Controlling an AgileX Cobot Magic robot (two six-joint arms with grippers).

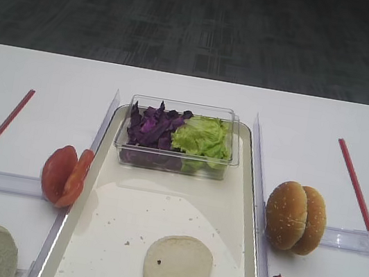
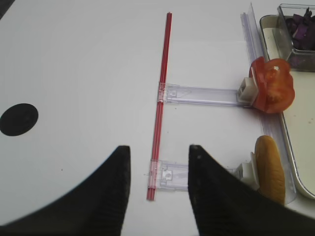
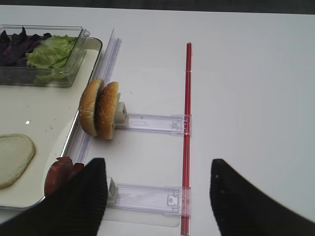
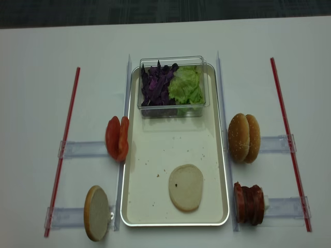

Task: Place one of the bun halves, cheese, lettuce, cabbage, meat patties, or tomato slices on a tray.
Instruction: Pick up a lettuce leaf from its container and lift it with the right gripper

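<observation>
Exterior high: one pale bun half [image 1: 177, 269] lies flat at bottom centre of the tray [image 1: 106, 231]. Right gripper [image 3: 156, 196] jaws spread wide, holding nothing, bottom of the right wrist view. Left gripper [image 2: 158, 189] jaws apart, also holding nothing.

The right claw [image 3: 157, 196] hangs over the white counter [image 3: 246, 73] with its two dark fingers [image 3: 81, 204] spread wide and nothing between them. Two seeded bun halves [image 3: 100, 109] stand on edge just beside the tray [image 3: 59, 162]. A pale bun half [image 3: 14, 158] lies flat on it. The tub [image 3: 74, 54] holds lettuce [image 3: 51, 51] and purple cabbage [image 3: 17, 46]. The reddish-brown slices behind the left finger are probably meat patties [image 3: 58, 174]. A red strip [image 3: 187, 128] runs along the counter.
</observation>
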